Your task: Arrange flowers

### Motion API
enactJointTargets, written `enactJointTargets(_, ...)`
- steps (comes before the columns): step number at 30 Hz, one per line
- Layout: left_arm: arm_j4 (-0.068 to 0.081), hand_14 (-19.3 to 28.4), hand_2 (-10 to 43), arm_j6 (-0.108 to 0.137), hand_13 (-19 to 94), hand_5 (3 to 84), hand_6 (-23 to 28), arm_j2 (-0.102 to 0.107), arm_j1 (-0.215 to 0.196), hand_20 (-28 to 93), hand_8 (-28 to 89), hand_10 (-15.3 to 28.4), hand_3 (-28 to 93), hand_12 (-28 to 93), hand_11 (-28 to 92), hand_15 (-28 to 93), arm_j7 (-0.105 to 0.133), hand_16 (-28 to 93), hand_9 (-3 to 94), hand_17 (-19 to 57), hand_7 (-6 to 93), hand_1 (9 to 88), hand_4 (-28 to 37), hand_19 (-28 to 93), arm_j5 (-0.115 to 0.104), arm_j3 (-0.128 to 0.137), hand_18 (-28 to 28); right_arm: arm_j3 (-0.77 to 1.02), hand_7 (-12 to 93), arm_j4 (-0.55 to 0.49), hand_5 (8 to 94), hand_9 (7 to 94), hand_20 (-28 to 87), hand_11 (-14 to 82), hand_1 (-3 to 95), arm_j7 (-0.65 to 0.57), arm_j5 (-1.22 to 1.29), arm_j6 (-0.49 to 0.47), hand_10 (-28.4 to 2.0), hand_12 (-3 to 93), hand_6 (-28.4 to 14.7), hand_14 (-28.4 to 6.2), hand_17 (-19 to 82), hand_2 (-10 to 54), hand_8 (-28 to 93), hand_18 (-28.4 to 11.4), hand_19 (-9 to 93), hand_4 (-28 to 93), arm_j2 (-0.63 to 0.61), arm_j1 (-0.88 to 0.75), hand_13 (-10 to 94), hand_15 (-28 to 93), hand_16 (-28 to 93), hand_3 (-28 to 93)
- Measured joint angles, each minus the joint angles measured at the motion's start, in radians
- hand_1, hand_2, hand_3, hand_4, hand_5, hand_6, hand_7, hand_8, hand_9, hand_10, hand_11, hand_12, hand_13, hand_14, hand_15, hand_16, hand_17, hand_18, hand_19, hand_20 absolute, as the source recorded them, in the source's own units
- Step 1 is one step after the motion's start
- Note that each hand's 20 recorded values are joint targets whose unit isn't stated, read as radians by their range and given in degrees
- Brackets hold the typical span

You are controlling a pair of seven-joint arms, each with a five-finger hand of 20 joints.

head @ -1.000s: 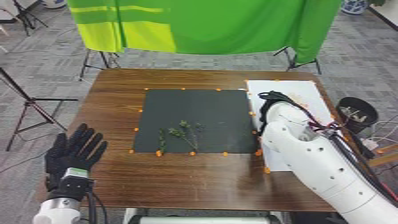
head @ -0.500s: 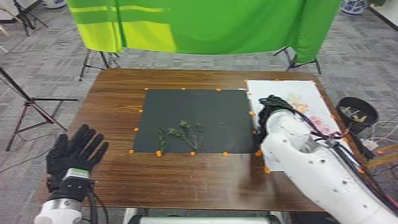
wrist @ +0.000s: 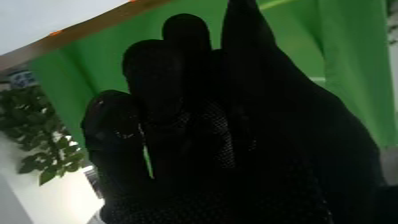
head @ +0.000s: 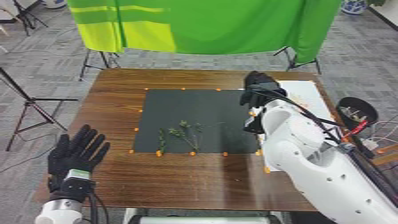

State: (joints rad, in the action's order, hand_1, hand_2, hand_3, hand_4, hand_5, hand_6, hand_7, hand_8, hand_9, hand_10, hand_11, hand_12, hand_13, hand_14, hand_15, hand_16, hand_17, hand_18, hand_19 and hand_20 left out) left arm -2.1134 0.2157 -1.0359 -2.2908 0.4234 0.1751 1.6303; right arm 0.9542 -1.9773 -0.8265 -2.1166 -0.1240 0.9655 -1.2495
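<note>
On the dark mat [head: 187, 107], a narrow green sprig [head: 162, 140] lies beside a branching green stem [head: 186, 134], both near the front edge. My right hand [head: 258, 92] is above the boundary between the mat and the white sheet [head: 305, 93], farther back than the stems. In the right wrist view the same hand [wrist: 191, 135] has relaxed, mostly straight fingers, and I see nothing held. The forearm covers much of the sheet, including its pale flowers. My left hand [head: 75, 154] is open at the table's left edge, palm and fingers spread.
The brown wooden table [head: 178, 182] carries orange markers around the mat and sheet. A black bin [head: 357, 111] stands off the right edge, near cables. A green cloth [head: 209, 27] hangs behind the table, and a tripod [head: 34, 102] stands to the left.
My right hand has risen and moved left, from the white sheet to the mat's right edge. My left hand and the stems have barely changed.
</note>
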Motion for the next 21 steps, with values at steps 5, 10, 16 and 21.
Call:
enactJointTargets(5,0.0,17.7,14.4,0.001,27,45.3,10.4,0.002,-0.002,17,-7,15.6,70,14,27,47,0.0,-6,36.6,-6.1,12.9,29.3,-28.3,43,0.0,0.001,17.1,0.083,5,-0.094,58.2,61.7,37,7.5,30.8,-0.165,-0.022,-0.151,-27.0,13.7,-17.5,-20.5,33,-9.5,-8,-28.3,88,-27,0.006,-0.078,60,44,17,66)
enactJointTargets(10,-0.002,17.7,14.4,0.006,27,45.3,10.4,0.003,-0.01,17,-7,15.7,70,14,27,47,0.002,-6,36.6,-6.1,13.3,29.4,-28.3,43,-0.004,0.002,17.2,0.117,5,-0.092,58.5,63.6,39,8.1,31.0,-0.19,-0.093,-0.112,-27.2,13.5,-18.5,-20.5,33,-9.5,-8,-28.4,88,-28,0.007,-0.189,62,44,17,61)
enactJointTargets(16,-0.001,17.7,14.5,0.007,27,45.6,10.5,0.003,-0.009,17,-7,15.7,70,14,28,48,0.001,-6,36.6,-6.1,13.5,29.3,-28.3,43,-0.006,0.0,17.2,0.107,7,-0.057,59.9,64.2,40,8.8,35.8,-0.216,-0.045,-0.211,-26.0,14.0,-16.6,-19.7,34,-9.5,-7,-28.4,89,-28,0.024,-0.239,62,44,17,63)
enactJointTargets(21,-0.001,17.7,14.5,0.01,27,45.7,10.5,0.003,-0.006,17,-7,15.8,70,14,28,48,-0.001,-6,36.6,-6.0,13.5,29.3,-28.3,43,-0.011,-0.005,17.2,0.078,24,-0.022,59.1,62.8,37,11.4,46.4,-0.215,-0.063,-0.243,-21.9,14.1,-10.3,-16.0,34,-9.5,-9,-26.7,90,-28,0.043,-0.228,62,44,18,72)
